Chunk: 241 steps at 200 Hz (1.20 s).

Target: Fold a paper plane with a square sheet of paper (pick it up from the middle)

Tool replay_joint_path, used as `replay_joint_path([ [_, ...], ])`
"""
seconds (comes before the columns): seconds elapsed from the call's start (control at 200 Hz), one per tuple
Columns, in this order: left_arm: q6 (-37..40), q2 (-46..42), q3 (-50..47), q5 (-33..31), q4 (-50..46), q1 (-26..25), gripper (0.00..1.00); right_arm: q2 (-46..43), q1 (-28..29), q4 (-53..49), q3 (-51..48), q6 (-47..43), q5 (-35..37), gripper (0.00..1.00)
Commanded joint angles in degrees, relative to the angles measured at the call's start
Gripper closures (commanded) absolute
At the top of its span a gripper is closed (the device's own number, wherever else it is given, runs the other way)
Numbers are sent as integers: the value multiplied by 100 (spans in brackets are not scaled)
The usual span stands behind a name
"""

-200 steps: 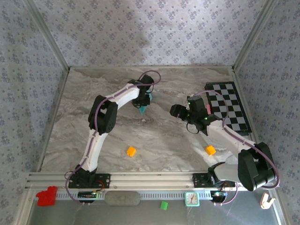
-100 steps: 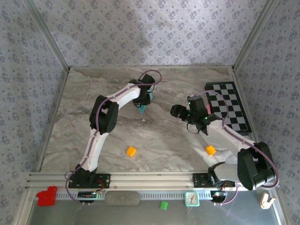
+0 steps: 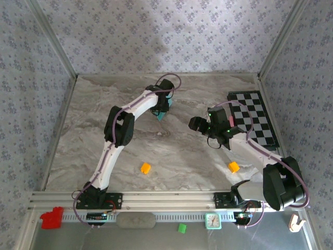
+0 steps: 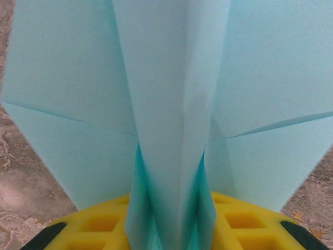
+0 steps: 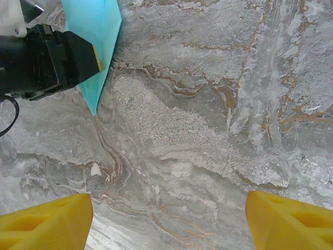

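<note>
Teal paper plane (image 4: 171,104) looks finished, keel inside the left gripper (image 4: 169,232), clamped or loose I cannot tell; right gripper (image 5: 166,216) gapes empty. Next: set it down gently.

Paper plane (image 4: 171,104) between jaws of left gripper (image 4: 170,232).

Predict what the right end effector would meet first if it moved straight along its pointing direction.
Probably the bare marble tabletop; the teal paper plane sits left of that line, though depth is unclear.
</note>
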Motion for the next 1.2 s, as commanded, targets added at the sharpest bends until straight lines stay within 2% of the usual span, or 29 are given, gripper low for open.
replay_joint_path([
  [0.0, 29, -40, 285, 40, -382, -5, 66, 55, -48, -117, 73, 11, -1, 21],
  [0.33, -32, -852, 486, -230, -667, -100, 56, -14, -121, -283, 172, -83, 112, 20],
  [0.51, -10, -1561, 333, -521, -698, -144, 50, -253, -221, -646, 484, -353, 437, 17],
  [0.62, 8, -2292, -182, -784, -394, -140, 42, -498, -283, -960, 795, -1008, 828, 11],
  [0.735, 95, -3382, -1472, -1239, 449, -124, 24, -770, -344, -1090, 1005, -1408, 1268, 0],
  [0.805, 260, -4129, -2472, -1592, 1257, -82, 12, -910, -377, -1081, 1067, -1765, 1535, 0],
  [0.899, 562, -5058, -3776, -1951, 2212, 65, 1, -1093, -402, -900, 1040, -2200, 1985, 0],
  [1.199, 894, -7281, -7359, -2082, 4549, 1324, 0, -1655, -502, 703, -312, -3296, 3187, 0],
])
